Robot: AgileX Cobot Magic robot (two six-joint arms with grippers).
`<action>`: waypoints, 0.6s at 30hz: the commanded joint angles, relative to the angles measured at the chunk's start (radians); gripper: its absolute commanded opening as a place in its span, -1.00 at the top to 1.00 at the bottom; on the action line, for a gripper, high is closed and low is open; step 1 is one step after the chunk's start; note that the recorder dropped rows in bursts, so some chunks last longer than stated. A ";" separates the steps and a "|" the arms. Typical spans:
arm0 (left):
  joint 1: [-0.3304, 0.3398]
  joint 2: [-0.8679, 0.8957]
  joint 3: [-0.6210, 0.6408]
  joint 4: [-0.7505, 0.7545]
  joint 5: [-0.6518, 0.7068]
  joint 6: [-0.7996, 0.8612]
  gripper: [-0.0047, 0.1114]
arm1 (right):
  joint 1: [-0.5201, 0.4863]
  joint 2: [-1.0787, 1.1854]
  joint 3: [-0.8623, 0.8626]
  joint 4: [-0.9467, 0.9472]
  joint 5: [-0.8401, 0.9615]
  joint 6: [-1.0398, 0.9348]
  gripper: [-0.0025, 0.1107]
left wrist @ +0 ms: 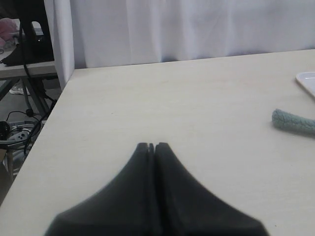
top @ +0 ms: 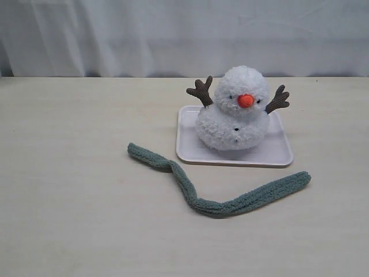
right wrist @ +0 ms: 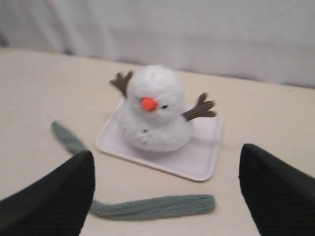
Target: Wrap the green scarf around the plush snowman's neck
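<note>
The plush snowman (top: 233,112) sits upright on a small white tray (top: 277,156), its neck (top: 222,109) bare. The green scarf (top: 219,203) lies flat on the table in a loose curve in front of the tray, touching neither snowman nor gripper. Neither gripper shows in the exterior view. My right gripper (right wrist: 166,151) is open wide above the near table, with the scarf (right wrist: 157,206), the snowman (right wrist: 155,110) and the tray (right wrist: 197,157) seen between its fingers. My left gripper (left wrist: 151,145) is shut and empty over bare table, well away from one scarf end (left wrist: 293,122).
A white curtain (top: 173,34) hangs behind the table. In the left wrist view the table's side edge (left wrist: 54,105) drops off to cables and equipment (left wrist: 19,128) on the floor. A corner of the tray (left wrist: 307,81) shows past the scarf end.
</note>
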 commanded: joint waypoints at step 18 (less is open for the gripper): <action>0.001 -0.003 0.003 -0.002 -0.009 0.002 0.92 | 0.314 0.722 0.094 0.019 -0.184 -0.840 -0.38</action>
